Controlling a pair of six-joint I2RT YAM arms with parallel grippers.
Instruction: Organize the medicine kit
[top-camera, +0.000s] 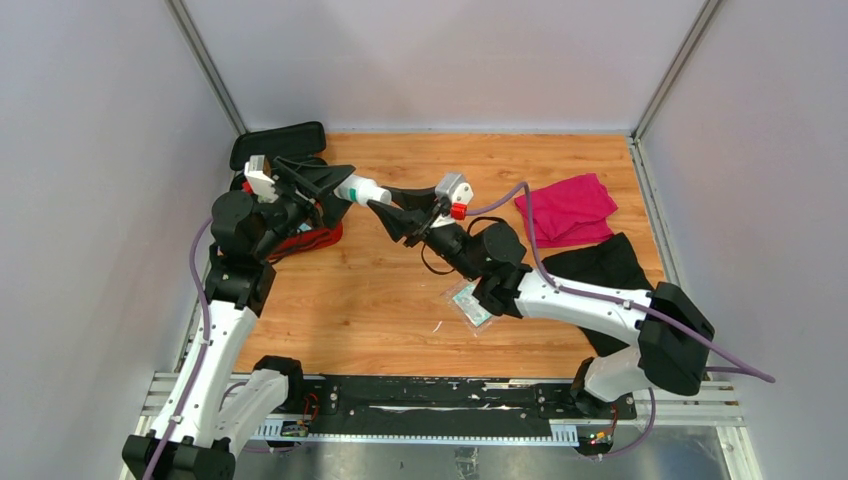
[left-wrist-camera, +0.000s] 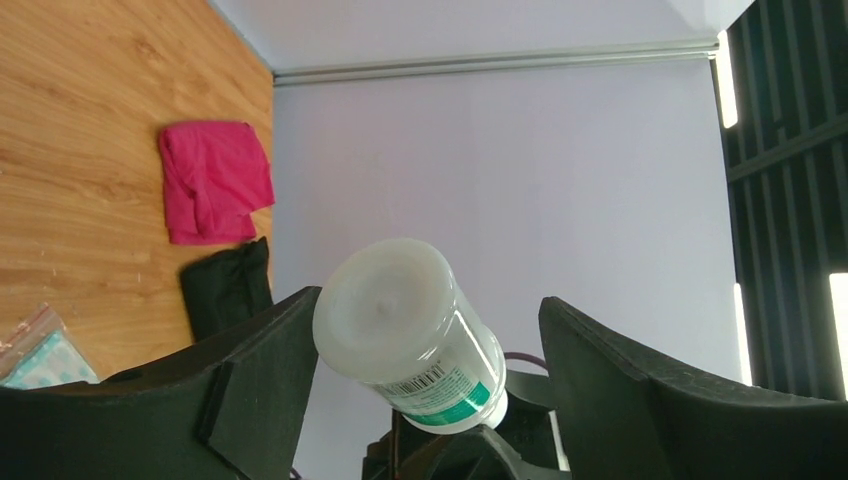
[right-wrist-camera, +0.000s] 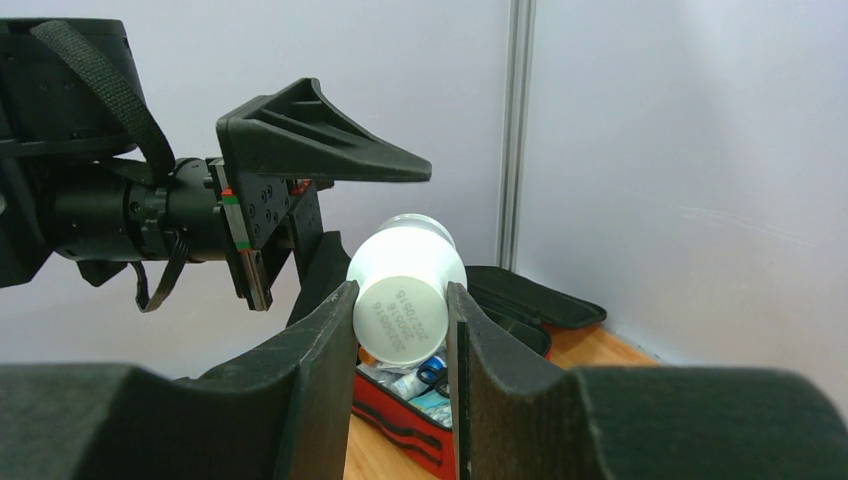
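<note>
You are working in a robotics lab test cell. Plain white panels (top-camera: 90, 150) set in aluminium posts (top-camera: 206, 65) box in your wood-grain tabletop (top-camera: 380, 300) on three sides, and the left arm (top-camera: 215, 345) and the right arm (top-camera: 585, 300) are bolted to a slotted metal rail (top-camera: 700, 405) along its near edge.

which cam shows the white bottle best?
Left wrist: the white bottle is close, with cap, barcode and green label visible. Right wrist shows mainly its base, clamped in the right claw. Top view: small, partly hidden.
</note>
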